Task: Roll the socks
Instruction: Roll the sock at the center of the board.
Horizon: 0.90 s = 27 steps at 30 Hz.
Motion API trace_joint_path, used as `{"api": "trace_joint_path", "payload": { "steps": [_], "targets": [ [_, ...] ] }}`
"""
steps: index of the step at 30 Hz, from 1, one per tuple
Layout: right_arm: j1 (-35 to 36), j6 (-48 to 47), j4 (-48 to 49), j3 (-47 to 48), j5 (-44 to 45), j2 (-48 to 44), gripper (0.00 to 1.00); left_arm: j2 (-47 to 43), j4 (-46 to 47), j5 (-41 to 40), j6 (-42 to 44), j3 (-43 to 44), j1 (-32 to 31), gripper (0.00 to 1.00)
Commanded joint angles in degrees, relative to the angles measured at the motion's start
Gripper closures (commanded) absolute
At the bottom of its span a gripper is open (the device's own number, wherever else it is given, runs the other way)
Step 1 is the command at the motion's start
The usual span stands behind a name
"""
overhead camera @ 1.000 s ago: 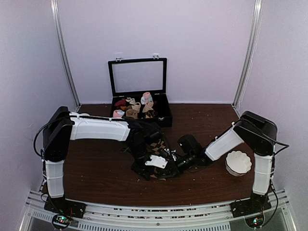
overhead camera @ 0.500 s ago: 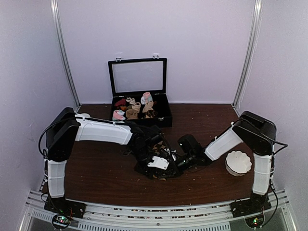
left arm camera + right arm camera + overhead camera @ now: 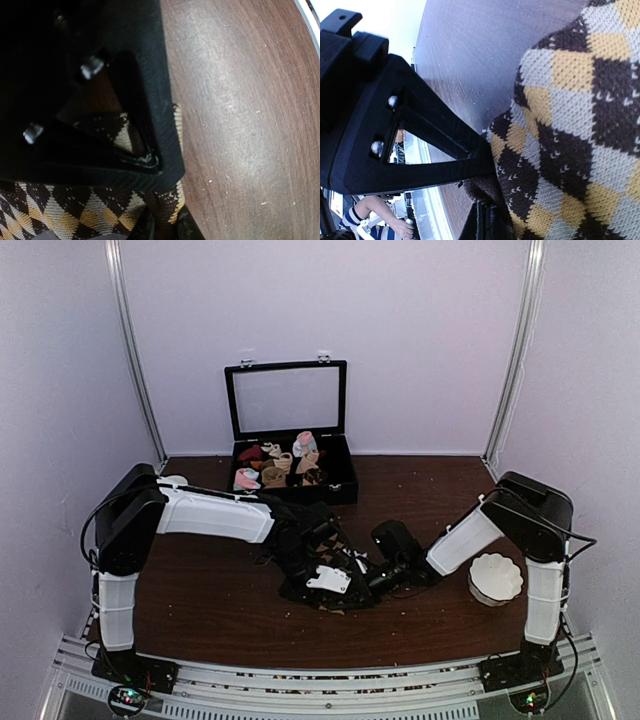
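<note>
Along the bottom edge of the overhead view runs a ribbed aluminium rail (image 3: 320,685), and above it spreads the dark brown wooden table (image 3: 200,590). In the lower centre the soft dark brown socks with yellow-and-grey argyle diamonds (image 3: 332,545) lie bunched on the wood, mostly covered by both black wrists. The left gripper (image 3: 164,229) has its fingers nearly together on a brown fold of sock — the right gripper's black finger frame hides the rest. The right gripper (image 3: 485,222) is clamped tight on the sock's edge. At the lower right sits a white scalloped bowl (image 3: 496,577). In the upper centre, against the pale wall, a black open case with a clear lid (image 3: 343,485) holds small pink, tan and maroon sock rolls (image 3: 275,468).
</note>
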Motion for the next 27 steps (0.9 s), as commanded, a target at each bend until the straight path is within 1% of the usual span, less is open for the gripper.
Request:
{"api": "trace_joint_path", "payload": {
  "steps": [1, 6, 8, 15, 19, 27],
  "targets": [
    [0.29, 2.08, -5.24, -3.42, 4.23, 3.25, 1.0, 0.11, 2.26, -1.25, -2.36, -1.35, -0.03, 0.8],
    [0.34, 2.59, -4.84, -3.6, 4.13, 3.37, 1.0, -2.74, 0.14, 3.12, -3.84, -1.23, -0.03, 0.69],
    [0.26, 2.7, -4.68, -3.79, 4.2, 3.33, 1.0, -4.13, -0.77, 4.98, -3.92, -1.51, -0.12, 0.66],
    [0.3, 3.42, -3.33, -4.25, 4.21, 3.81, 1.0, -3.96, -0.92, 5.96, -3.76, -1.06, -0.45, 0.7],
    [0.28, 3.63, -3.1, -4.48, 4.13, 3.72, 1.0, -4.39, -0.92, 6.94, -3.07, -1.38, -0.77, 0.71],
    [0.3, 3.79, -2.7, -4.56, 3.95, 3.72, 1.0, -2.34, -0.07, 3.62, -1.99, -2.33, -0.91, 0.73]
  ]
}}
